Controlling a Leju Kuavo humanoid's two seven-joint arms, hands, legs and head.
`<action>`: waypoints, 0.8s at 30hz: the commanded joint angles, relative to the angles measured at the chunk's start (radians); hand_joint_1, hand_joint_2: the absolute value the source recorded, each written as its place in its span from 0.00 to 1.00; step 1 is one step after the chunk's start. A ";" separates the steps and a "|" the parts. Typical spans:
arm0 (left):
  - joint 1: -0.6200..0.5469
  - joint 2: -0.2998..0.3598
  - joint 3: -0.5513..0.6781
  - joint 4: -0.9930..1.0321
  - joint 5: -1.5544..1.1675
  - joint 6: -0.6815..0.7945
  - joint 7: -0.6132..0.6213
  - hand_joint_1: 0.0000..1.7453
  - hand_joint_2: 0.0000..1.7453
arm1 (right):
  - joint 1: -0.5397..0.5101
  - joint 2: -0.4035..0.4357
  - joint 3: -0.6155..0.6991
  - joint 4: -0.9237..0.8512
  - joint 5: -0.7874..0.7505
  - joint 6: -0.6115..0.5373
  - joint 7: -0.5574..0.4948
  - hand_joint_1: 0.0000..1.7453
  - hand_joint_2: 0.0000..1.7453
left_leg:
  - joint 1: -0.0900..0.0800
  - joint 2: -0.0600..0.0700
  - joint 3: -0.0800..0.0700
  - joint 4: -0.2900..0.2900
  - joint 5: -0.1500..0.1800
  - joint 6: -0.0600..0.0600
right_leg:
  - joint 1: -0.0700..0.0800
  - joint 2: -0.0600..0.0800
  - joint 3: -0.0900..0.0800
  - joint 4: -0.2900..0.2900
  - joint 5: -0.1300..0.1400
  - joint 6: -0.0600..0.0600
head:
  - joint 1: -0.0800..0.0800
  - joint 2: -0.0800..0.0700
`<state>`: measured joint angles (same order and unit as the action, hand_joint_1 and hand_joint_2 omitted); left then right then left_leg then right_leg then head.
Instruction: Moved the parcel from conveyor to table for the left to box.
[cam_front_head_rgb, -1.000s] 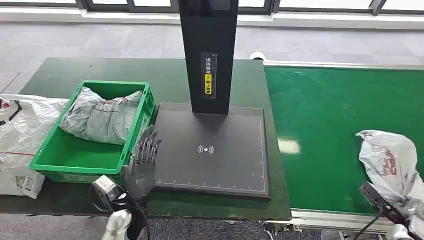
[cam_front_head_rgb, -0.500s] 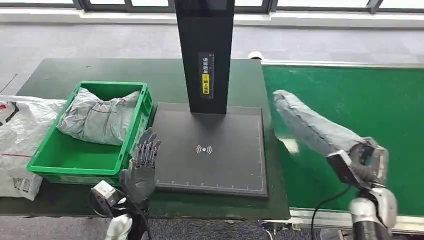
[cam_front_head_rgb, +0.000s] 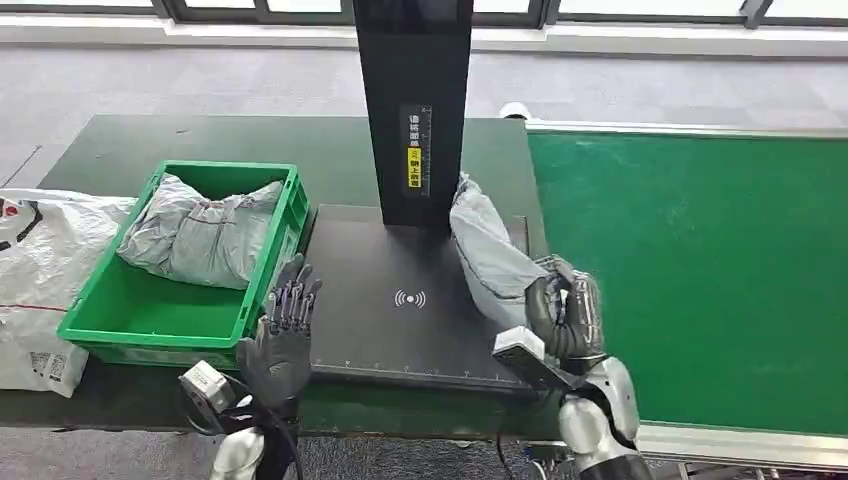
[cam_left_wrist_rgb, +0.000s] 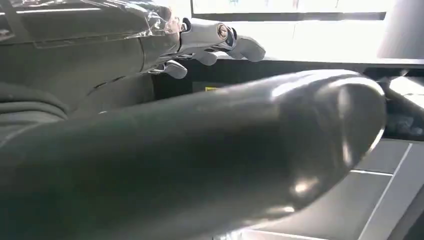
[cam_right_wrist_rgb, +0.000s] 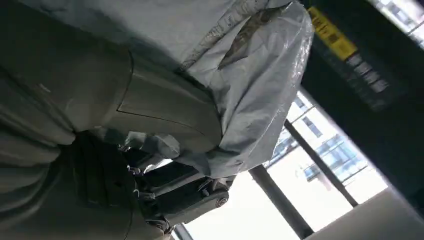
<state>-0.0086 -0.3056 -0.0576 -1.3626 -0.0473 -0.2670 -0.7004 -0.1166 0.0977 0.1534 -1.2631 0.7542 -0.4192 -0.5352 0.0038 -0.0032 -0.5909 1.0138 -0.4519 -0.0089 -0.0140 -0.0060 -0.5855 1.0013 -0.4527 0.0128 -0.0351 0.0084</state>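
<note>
At lower left of the head view the left hand (cam_front_head_rgb: 280, 335) waits with fingers spread, holding nothing, beside the green crate (cam_front_head_rgb: 262, 300). Right of centre, the right hand (cam_front_head_rgb: 562, 318) grips the parcel (cam_front_head_rgb: 487, 255), a crumpled grey plastic mailer slanting over the black scanner plate (cam_front_head_rgb: 380, 320) on the surface. The carry looks nearly finished; next it must be lowered and released within the left hand's reach.
</note>
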 joint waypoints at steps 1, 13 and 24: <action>-0.041 0.022 -0.045 0.063 -0.004 0.002 0.002 0.00 0.00 | 0.004 0.016 0.103 -0.029 -0.005 0.000 0.007 1.00 1.00 | 0.000 0.000 0.001 -0.001 0.000 0.000 | 0.000 0.000 0.001 0.000 0.000 0.000 | 0.000 0.000; -0.039 0.025 -0.045 0.060 -0.001 0.001 0.002 0.00 0.00 | 0.002 0.012 0.103 -0.029 -0.016 0.005 0.005 1.00 1.00 | 0.000 0.000 0.001 -0.001 0.000 0.000 | 0.000 0.000 0.001 -0.001 0.000 -0.001 | 0.000 0.000; -0.126 0.028 -0.124 0.173 -0.020 0.080 0.008 0.00 0.00 | -0.380 0.153 0.190 0.728 -0.168 0.045 0.024 1.00 1.00 | 0.001 0.006 0.002 -0.002 0.002 -0.001 | 0.001 0.006 0.000 -0.002 0.004 -0.002 | 0.000 0.000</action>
<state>-0.0556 -0.3082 -0.0885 -1.3264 -0.0427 -0.2506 -0.7004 -0.2111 0.1744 0.2919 -1.1541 0.6225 -0.3513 -0.5585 0.0039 0.0005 -0.5907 1.0138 -0.4508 -0.0099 -0.0138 -0.0029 -0.5864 1.0015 -0.4506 0.0106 -0.0351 0.0084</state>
